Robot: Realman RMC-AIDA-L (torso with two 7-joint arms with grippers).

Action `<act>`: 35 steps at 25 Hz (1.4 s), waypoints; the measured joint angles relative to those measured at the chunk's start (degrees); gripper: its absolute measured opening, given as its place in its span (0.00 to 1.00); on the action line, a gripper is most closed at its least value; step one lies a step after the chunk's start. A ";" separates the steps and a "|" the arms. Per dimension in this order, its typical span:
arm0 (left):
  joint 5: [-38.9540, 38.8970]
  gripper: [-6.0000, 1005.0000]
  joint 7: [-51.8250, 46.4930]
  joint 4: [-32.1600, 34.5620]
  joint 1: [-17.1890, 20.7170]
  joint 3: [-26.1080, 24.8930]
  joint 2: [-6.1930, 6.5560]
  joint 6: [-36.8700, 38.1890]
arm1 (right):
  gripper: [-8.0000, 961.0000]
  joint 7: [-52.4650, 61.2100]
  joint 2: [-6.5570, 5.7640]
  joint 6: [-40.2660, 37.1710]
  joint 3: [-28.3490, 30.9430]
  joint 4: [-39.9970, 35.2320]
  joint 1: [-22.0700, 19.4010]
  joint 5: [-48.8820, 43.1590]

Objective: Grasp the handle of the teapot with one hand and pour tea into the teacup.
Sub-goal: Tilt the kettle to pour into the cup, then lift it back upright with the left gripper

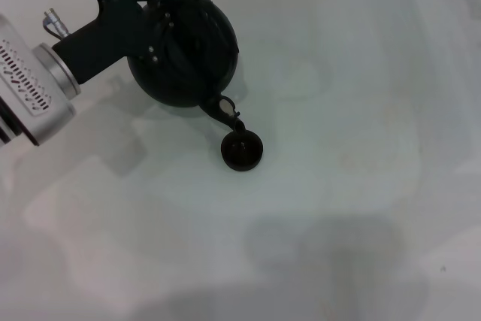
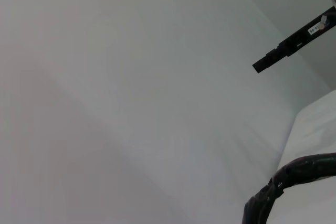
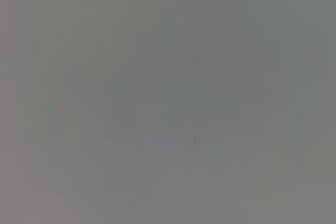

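Overhead, left gripper [image 1: 161, 16] clamps handle [image 2: 294, 174], teapot [image 1: 188, 54] tilted

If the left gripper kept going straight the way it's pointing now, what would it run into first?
The left gripper points toward the robot's right and already sits at the teapot, over its top, so it would press against the teapot first. Beyond that only bare table shows, though depth is uncertain.

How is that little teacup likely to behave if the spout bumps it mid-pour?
The teacup looks small beside the teapot, so it is probably light and would slide on the smooth white table rather than resist. It is low and wide, so tipping seems less likely. The spout hangs at its rim, held by the left pincer, leaving little margin.
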 joint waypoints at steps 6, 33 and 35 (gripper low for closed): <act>-0.32 0.10 1.51 -0.10 -0.29 0.00 0.02 0.05 | 0.85 0.00 -0.09 0.00 0.00 -0.06 -0.09 0.11; -0.17 0.10 4.55 -0.71 -0.79 1.93 -0.15 0.44 | 0.85 0.00 -0.18 0.00 0.00 -0.25 -0.18 1.03; -0.32 0.10 4.78 -0.71 -0.76 1.93 -0.15 0.58 | 0.85 0.00 -0.17 0.00 0.00 -0.25 -0.18 1.04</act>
